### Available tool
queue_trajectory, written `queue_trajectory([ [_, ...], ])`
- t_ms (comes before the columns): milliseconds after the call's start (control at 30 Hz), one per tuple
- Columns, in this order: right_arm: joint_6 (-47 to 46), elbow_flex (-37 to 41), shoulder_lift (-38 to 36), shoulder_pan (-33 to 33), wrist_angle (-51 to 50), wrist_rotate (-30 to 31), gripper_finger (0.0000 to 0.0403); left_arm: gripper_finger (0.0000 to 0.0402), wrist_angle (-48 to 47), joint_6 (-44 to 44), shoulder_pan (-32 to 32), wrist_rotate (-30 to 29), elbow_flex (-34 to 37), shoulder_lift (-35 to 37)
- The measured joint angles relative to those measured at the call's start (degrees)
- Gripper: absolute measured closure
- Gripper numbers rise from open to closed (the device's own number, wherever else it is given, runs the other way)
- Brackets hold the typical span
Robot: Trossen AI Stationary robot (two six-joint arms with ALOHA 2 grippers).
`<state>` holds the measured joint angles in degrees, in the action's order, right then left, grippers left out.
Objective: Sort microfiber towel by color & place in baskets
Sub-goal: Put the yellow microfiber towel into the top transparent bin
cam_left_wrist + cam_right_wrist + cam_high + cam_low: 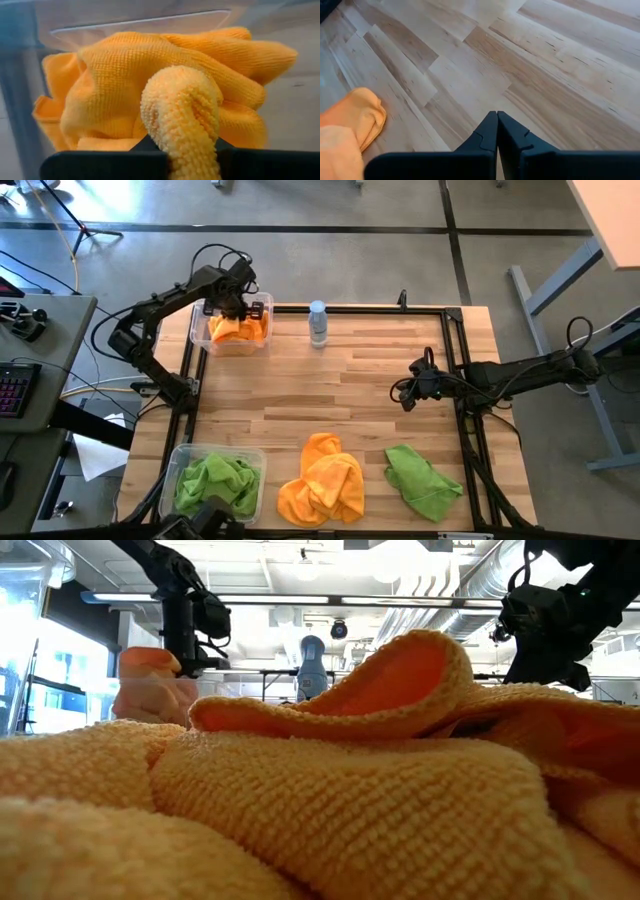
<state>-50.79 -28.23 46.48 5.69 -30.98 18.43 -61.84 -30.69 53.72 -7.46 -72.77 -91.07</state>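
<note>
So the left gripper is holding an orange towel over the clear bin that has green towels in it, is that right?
Not quite. The left gripper, its jaws shut on a fuzzy orange microfiber towel, is over the clear plastic bin that holds orange towels, as the high view shows. The green towels fill the other clear bin.

No legible text, labels, brands or numbers in any view; the water bottle (pixel 318 323) label is too small to read.
</note>
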Motion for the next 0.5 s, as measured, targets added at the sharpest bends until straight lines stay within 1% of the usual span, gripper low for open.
queue_trajectory([
  [167,-0.33,0.00,0.00,0.00,0.00,-0.01,0.0403,0.0401,0.83,-0.21,-0.96,-0.64,1.64,0.04],
  [333,-0.37,0.00,0.00,0.01,0.02,0.01,0.0403,0.0400,2.34,-0.88,-1.41,-0.41,5.67,0.04],
  [500,-0.37,0.00,0.02,0.00,0.04,0.01,0.0403,0.0400,6.44,-2.26,-1.26,2.47,9.49,0.06],
])
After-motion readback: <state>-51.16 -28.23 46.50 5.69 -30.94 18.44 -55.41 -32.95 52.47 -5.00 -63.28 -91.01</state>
